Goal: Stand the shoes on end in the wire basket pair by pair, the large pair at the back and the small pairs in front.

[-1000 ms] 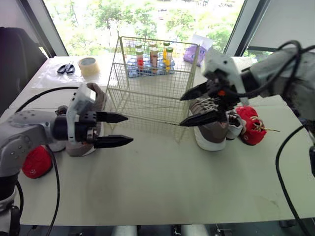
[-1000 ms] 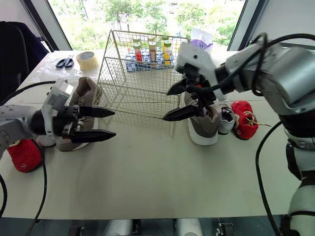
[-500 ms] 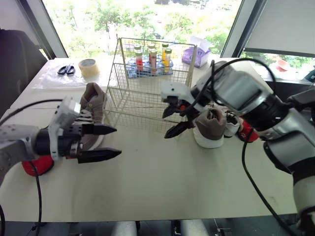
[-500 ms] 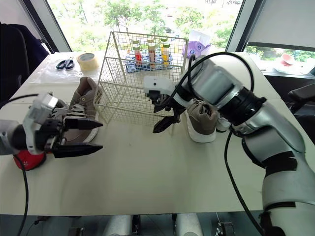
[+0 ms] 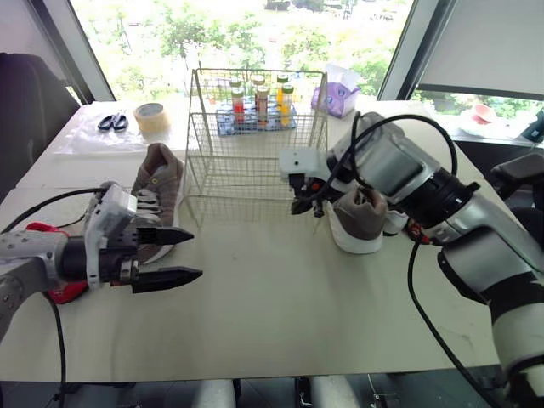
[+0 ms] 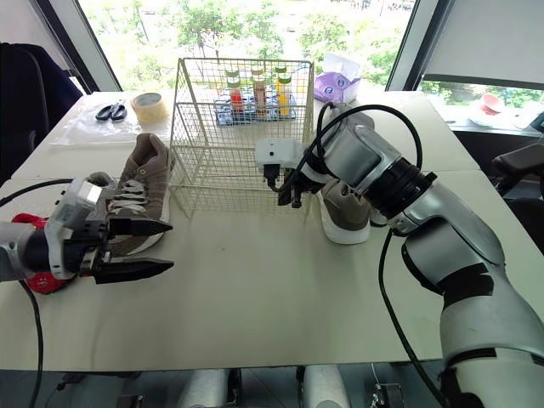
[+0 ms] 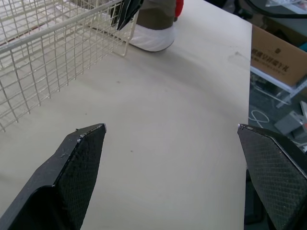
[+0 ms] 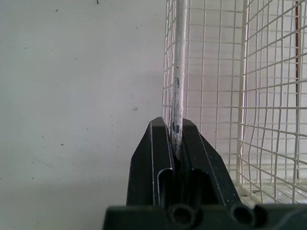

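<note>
The left gripper's fingers [image 5: 166, 278] are spreading wide with nothing between them, and the left gripper [image 5: 183, 254] is hovering well above the surface [image 5: 272, 323] near its left edge. A small red shoe [image 6: 38, 283] is lying at that left edge, partly hidden behind the arm. Just beyond the gripper, a large tan shoe [image 5: 157, 183] is resting on its sole, just beside the left wall of the wire basket [image 5: 255, 166].

The basket is standing upright at the middle of the surface, toward the far edge. The right gripper [image 8: 176, 132] is clenching its fingers [image 8: 153, 158] on the level top rim wire at the basket's near right corner. Just to the right of that corner, the second large tan shoe [image 5: 361, 223] is sitting on its sole, with a white shoe [image 5: 393, 223] just beside it.

Along the far edge, scissors [image 5: 113, 121] and a roll of tape [image 5: 153, 115] are lying toward the left corner. A rack of bottles [image 5: 259, 106] is showing through the basket wires, and a purple packet [image 5: 333, 98] is sitting to its right.
</note>
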{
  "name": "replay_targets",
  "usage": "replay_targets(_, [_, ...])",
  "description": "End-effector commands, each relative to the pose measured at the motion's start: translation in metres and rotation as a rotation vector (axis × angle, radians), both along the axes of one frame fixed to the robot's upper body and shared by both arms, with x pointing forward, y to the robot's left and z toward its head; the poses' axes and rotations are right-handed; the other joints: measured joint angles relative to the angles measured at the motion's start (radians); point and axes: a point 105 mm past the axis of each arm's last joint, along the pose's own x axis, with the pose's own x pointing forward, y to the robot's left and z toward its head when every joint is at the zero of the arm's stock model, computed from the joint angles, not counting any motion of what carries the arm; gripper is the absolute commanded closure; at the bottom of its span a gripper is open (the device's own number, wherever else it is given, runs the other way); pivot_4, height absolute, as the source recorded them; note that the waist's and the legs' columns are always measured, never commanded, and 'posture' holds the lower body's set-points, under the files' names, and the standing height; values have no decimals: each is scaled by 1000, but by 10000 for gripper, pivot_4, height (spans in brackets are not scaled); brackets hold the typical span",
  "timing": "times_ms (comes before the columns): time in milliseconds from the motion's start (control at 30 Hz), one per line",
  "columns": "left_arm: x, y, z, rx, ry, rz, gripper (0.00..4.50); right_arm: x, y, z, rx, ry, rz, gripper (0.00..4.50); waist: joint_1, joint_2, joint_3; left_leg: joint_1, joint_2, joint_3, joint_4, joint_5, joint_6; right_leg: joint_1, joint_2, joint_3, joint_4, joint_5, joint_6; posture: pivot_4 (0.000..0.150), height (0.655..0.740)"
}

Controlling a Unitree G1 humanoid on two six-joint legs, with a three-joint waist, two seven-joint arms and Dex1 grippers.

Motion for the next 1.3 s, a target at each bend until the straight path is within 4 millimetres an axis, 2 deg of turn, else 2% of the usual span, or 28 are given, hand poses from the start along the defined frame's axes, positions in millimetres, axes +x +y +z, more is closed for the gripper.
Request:
replay_targets(33, [1,-5,6,0,-32,-32,0,-5,-4,21,22,-96,135,44758,2,0,0,0,0,0,0,0,0,0,0,0,0,0,0,1500,6552])
replay_targets(167, [1,-7,8,-1,-35,-49,0,-22,-13,22,-3,-103,236,44758,5,1,1,-2,0,0,0,0,0,-1,0,0,-1,0,1,1500,6552])
replay_targets(600, [9,-5,13,22,-48,-74,0,-48,-2,19,54,-54,146,44758,3,0,1,-2,0,0,0,0,0,-2,0,0,0,0,0,1500,6552])
replay_targets(733, [11,-7,13,19,-55,-85,0,-57,-2,12,34,-34,141,44758,4,0,1,-2,0,0,0,0,0,-2,0,0,-1,0,0,1500,6552])
replay_targets(900, [12,-10,10,16,-52,-92,0,-58,-3,4,27,-33,98,44758,4,0,1,-2,0,0,0,0,0,-2,0,0,-1,0,0,1500,6552])
replay_targets(1067, [15,-12,8,9,-53,-98,0,-58,7,4,70,-42,46,44758,5,0,1,-1,0,0,0,0,0,-1,0,0,0,0,0,1500,6552])
replay_targets(1300, [16,-15,8,2,-58,-112,0,-59,8,2,71,-43,38,44758,7,-1,0,-1,0,0,0,0,0,0,0,0,-1,0,0,1500,6552])
